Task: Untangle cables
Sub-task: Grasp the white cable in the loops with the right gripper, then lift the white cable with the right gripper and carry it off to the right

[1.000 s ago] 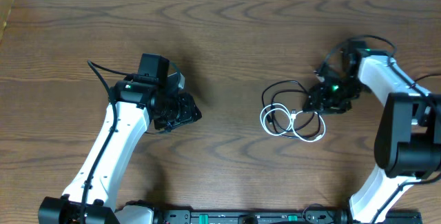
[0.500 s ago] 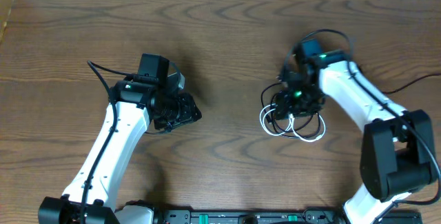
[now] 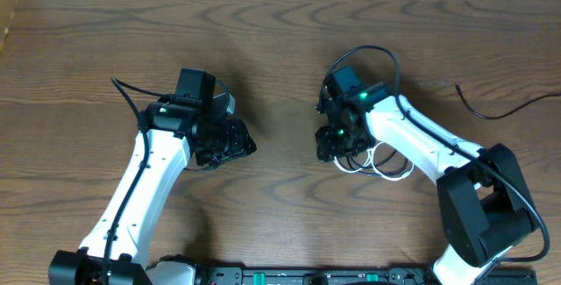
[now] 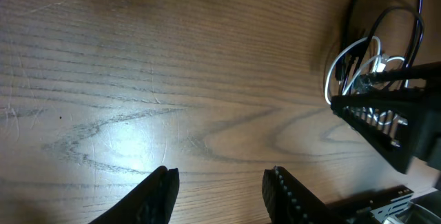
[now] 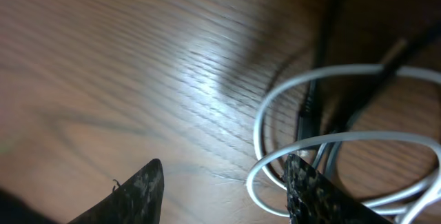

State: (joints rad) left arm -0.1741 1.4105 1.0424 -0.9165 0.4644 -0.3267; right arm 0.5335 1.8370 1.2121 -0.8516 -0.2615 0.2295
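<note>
The right jaws are released and hold nothing, low over the coiled thin white cord (image 5: 372, 136), whose loops touch one finger. The thin black cord (image 5: 318, 52) crosses just behind. The left jaws are released too, well apart. Open brown wooden desk (image 3: 280, 39) lies between the arms.

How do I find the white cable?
Look on the right half of the wooden table, by the right gripper. A small pile of loops lies there; the white cable is the pale one, tangled with a black cable.
</note>
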